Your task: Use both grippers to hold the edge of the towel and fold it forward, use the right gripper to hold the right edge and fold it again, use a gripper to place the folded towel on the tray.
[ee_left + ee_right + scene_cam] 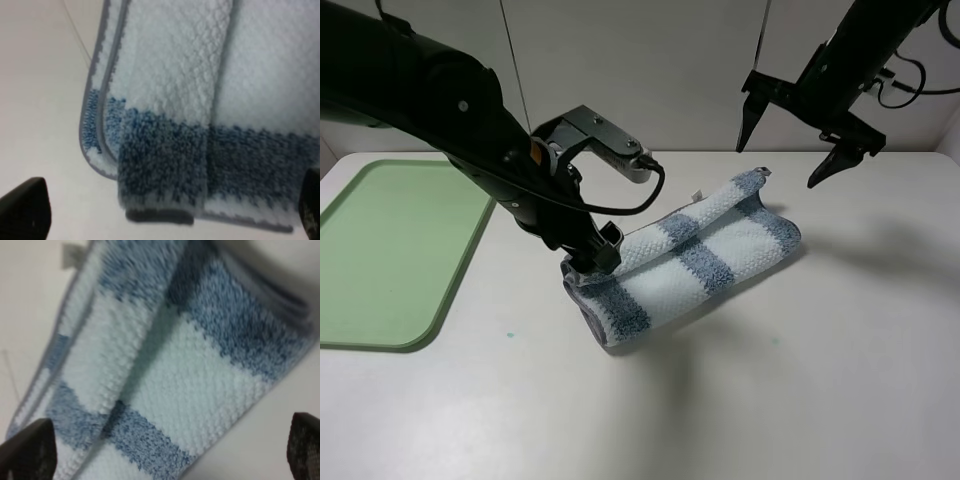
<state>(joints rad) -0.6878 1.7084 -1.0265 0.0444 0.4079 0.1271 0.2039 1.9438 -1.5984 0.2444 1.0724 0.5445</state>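
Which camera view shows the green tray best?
The exterior high view: the tray lies left of the towel, nearly whole, cut by the picture's edge. Both wrist views show the towel, no tray.

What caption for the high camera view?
Folded striped towel on the table, left fingers open at its end, right fingers open above, green tray alongside.

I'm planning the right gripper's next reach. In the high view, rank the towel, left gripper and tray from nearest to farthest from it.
1. Towel, below the right gripper.
2. Left gripper, at the towel's left end.
3. Tray, far left.
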